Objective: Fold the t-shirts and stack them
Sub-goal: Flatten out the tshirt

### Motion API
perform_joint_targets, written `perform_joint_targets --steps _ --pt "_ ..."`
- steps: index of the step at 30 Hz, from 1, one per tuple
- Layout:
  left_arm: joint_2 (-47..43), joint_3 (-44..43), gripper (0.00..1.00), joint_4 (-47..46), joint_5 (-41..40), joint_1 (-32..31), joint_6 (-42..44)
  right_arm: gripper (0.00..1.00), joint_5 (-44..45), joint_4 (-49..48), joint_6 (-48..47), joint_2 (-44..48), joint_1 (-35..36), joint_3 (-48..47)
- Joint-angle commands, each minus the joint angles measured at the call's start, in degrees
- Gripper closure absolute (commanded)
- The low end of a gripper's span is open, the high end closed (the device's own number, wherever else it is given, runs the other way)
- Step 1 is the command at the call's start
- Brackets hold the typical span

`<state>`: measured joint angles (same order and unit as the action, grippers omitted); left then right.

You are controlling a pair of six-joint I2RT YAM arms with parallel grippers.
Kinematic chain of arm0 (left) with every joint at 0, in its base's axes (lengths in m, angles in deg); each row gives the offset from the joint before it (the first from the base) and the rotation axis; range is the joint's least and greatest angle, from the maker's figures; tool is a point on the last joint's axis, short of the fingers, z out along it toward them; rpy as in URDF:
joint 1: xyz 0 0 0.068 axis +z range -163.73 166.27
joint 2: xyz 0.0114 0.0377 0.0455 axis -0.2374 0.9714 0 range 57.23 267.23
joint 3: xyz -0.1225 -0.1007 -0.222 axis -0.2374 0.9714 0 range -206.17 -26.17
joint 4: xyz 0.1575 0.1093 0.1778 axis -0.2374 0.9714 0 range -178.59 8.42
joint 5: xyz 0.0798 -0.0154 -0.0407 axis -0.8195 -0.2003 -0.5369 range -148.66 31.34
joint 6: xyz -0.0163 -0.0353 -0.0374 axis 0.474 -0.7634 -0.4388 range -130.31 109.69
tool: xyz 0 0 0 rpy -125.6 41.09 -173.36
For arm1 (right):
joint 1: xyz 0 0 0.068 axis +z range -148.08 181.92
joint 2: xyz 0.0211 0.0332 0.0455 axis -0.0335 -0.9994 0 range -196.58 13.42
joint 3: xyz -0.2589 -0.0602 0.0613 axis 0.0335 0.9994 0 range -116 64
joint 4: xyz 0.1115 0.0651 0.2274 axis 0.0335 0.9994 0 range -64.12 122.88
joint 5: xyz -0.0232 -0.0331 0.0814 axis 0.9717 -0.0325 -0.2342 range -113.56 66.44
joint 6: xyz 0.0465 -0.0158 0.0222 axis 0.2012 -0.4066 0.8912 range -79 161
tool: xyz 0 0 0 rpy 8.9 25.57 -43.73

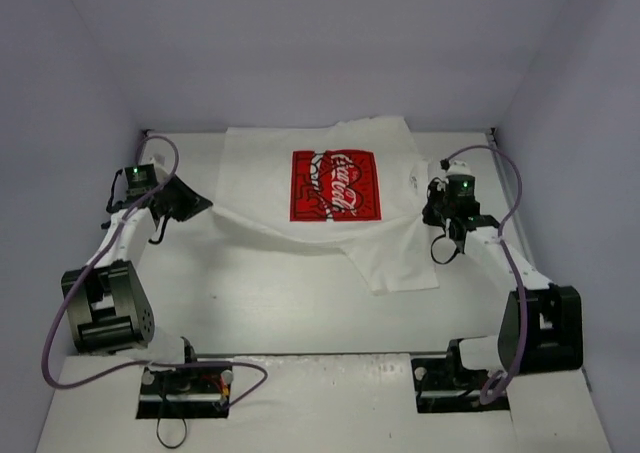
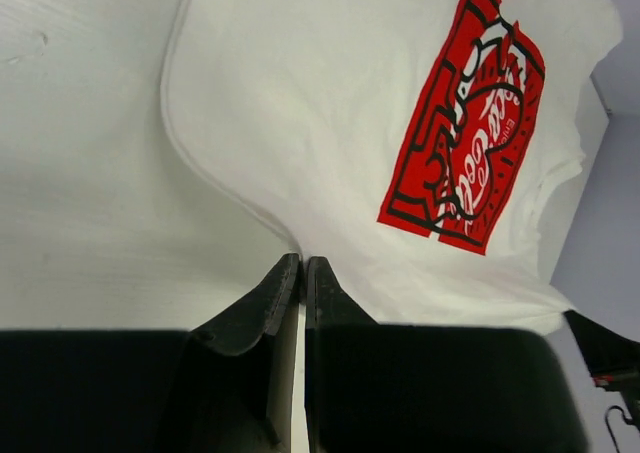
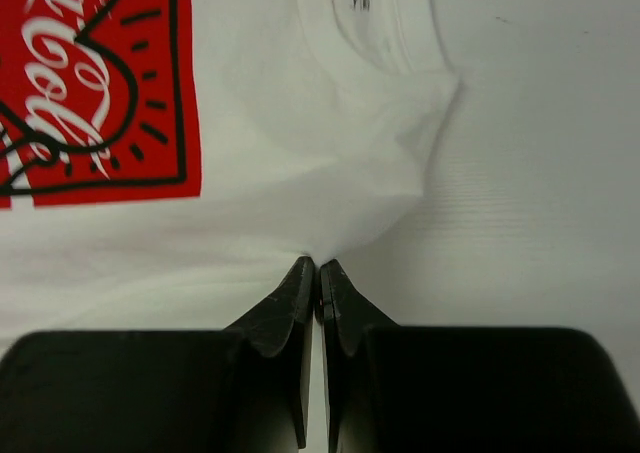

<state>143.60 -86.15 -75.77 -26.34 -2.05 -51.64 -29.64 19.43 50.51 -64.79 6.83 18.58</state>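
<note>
One white t-shirt (image 1: 258,178) lies crosswise on the table (image 1: 270,313), pinched at both ends.
Its long axis runs left to right across the table's far half, print side up. The collar (image 3: 385,43) points toward the right arm and the red square print (image 1: 335,185) sits sideways near the middle. The left gripper (image 2: 302,263) has its fingers pressed together on the shirt's left edge. The right gripper (image 3: 317,265) is clamped on cloth just beside the collar.
</note>
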Motion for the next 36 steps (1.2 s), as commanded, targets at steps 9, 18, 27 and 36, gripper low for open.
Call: perform_joint_targets --steps 9,18,27,36 --pt "-8.1 12.3 1.0 0.2 -9.5 -0.1 4.7 1.0 7.5 4.9 10.9 2.8 -2.5 4.6" --pt "-12.5 17.8 1.0 0.4 -12.2 0.1 4.2 1.0 9.4 9.4 13.8 5.9 -3.9 8.9" --pt "-10.4 7.7 1.0 2.4 -10.2 0.0 7.4 1.0 9.5 9.2 11.0 2.8 -3.9 -1.4" --pt "-7.8 9.9 1.0 -3.2 -10.1 -0.3 5.9 1.0 4.7 5.5 7.5 -9.2 -3.7 -6.0"
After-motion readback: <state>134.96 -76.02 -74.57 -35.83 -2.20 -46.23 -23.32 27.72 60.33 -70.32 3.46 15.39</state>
